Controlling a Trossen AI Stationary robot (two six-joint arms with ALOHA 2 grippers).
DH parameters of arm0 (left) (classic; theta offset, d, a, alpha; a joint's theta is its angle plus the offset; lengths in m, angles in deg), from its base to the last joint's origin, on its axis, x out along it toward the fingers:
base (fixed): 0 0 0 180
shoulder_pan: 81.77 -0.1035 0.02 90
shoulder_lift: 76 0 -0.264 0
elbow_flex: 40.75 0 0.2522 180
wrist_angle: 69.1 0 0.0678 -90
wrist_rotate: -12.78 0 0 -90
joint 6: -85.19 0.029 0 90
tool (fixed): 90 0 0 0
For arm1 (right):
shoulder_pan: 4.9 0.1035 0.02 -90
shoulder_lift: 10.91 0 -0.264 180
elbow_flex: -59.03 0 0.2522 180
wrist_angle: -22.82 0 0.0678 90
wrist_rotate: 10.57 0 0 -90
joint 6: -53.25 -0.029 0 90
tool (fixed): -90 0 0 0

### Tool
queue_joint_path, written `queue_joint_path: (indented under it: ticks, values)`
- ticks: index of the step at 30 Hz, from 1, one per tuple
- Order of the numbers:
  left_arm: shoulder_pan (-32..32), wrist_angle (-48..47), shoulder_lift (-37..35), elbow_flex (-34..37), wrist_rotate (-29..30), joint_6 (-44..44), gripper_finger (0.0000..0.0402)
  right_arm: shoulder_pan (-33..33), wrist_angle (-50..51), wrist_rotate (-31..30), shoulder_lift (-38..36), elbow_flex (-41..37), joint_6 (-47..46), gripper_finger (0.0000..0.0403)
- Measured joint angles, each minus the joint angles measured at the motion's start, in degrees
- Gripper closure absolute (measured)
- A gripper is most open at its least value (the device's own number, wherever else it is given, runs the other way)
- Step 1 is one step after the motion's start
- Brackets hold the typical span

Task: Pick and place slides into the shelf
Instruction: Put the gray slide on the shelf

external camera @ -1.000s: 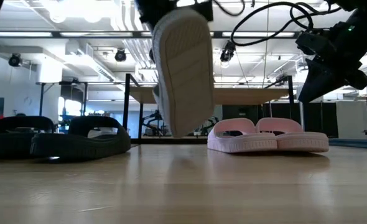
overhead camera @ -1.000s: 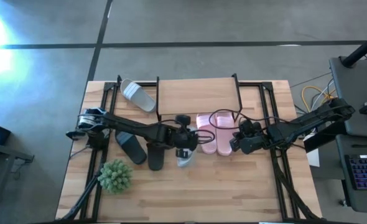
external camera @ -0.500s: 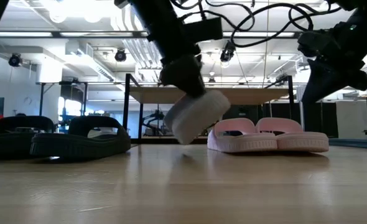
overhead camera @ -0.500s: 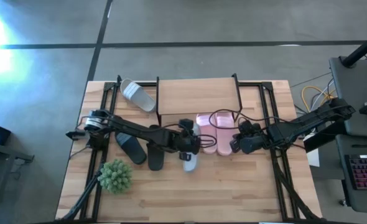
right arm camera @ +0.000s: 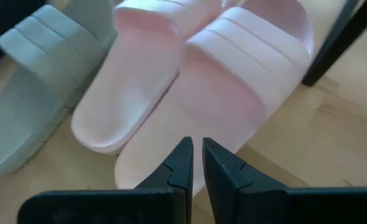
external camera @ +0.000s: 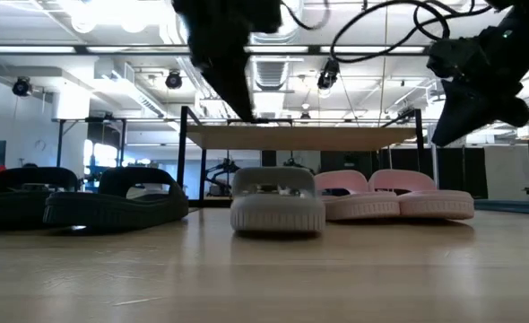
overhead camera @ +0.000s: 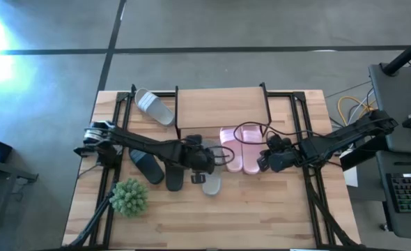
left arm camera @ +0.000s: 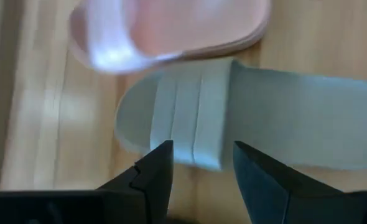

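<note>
Left claw (left arm camera: 199, 163) spread above grey-white slide (overhead camera: 211, 183) flat on bench (overhead camera: 261, 209) (right claw (right arm camera: 196, 158) nearly pressed together over pink pair (overhead camera: 239, 148)).

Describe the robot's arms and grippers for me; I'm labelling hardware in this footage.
Both arms are slim, dark, jointed links. The left arm has a silvery grey base joint and a looped black cable near its wrist. The right arm trails looping black cables too. The left gripper and the right gripper each have two dark, angular fingers tapering toward the tips.
</note>
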Motion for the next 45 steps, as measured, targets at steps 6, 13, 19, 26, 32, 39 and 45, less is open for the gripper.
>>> queue_joint_path:
  ticks: [6, 13, 19, 26, 32, 39, 45]
  values:
    - [0.9, -2.1, -6.8, 6.8, -0.4, -24.5, 0.0251, 0.0, 0.0, -0.1, 0.0, 3.4, 5.4, 0.0374]
    - [3.6, -2.2, -15.1, 16.8, -3.4, -42.1, 0.0252, -0.1, -0.1, -2.4, 0.0, 6.8, 9.9, 0.0374]
    - [12.8, -1.9, -18.9, 17.4, 3.3, -22.5, 0.0252, -0.4, 0.1, -3.8, 0.1, 7.3, 10.7, 0.0374]
    - [15.5, -2.0, -16.9, 19.4, 3.2, -17.9, 0.0252, -0.5, 0.1, -4.8, 0.1, 7.2, 10.3, 0.0374]
    - [15.1, -1.6, -15.9, 19.4, 3.5, -17.8, 0.0252, -0.5, 0.1, -4.8, 0.1, 7.1, 10.1, 0.0374]
    - [12.7, 7.5, -15.3, 19.2, 9.0, -11.1, 0.0252, -0.5, 0.1, -4.8, 0.1, 7.0, 10.1, 0.0374]
    - [8.5, 23.1, -9.7, 18.5, 6.7, 0.8, 0.0252, -0.5, 0.1, -4.6, 0.1, 6.9, 10.1, 0.0374]
